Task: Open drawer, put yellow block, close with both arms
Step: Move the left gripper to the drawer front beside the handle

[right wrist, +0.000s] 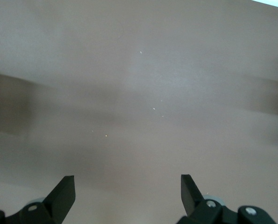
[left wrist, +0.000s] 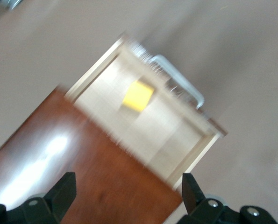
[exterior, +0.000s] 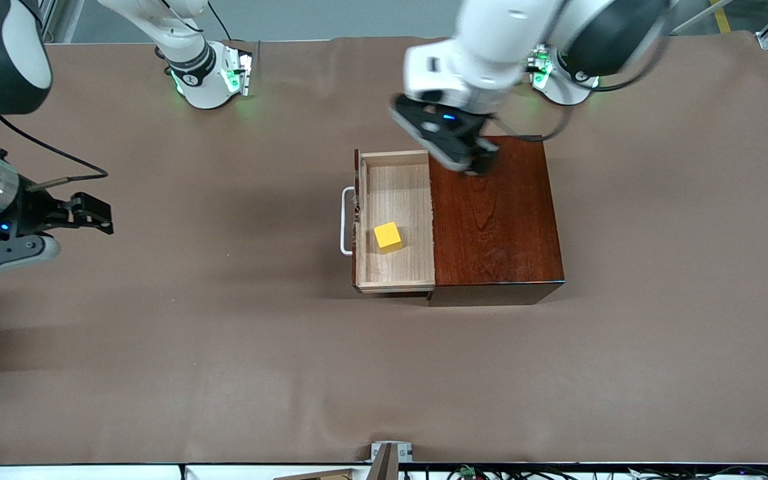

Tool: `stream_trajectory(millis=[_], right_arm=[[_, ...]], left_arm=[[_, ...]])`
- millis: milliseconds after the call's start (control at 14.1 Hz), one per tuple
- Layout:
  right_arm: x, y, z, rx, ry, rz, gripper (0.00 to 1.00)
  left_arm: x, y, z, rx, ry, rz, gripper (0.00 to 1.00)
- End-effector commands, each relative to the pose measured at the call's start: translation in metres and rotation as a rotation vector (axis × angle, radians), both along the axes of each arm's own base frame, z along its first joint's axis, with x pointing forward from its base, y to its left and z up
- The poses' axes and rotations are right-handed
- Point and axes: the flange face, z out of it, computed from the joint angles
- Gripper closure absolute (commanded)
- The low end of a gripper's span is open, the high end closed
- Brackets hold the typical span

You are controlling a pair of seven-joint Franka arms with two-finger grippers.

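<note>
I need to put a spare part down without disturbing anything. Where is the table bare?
The table is bare from the drawer and wooden box down to the front camera's edge, and past the box at the left arm's end. It is crowded where the left gripper hangs over the box, and the yellow block sits in the drawer. The right gripper waits over the right arm's end.

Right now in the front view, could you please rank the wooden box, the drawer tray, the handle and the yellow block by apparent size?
Largest to smallest:
1. wooden box
2. drawer tray
3. handle
4. yellow block
The handle is longer than the block but thinner, so those two are close.
</note>
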Motion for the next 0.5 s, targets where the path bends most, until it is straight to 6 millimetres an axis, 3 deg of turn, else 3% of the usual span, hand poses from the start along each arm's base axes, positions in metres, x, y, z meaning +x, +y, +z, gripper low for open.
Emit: stream_trajectory(millis=[0, 142, 426], right_arm=[[-0.012, -0.018, 0.012, 0.037, 0.001, -0.060, 0.00], [-0.017, -0.033, 0.021, 0.067, -0.007, -0.091, 0.00], [-0.031, -0.048, 0.041, 0.028, -0.016, -0.138, 0.00]], left_arm=[[-0.003, -0.061, -0.038, -0.053, -0.010, -0.149, 0.00], [-0.003, -0.087, -0.072, -0.071, -0.017, -0.273, 0.00], [0.009, -0.116, -0.144, -0.109, -0.064, -0.428, 0.00]])
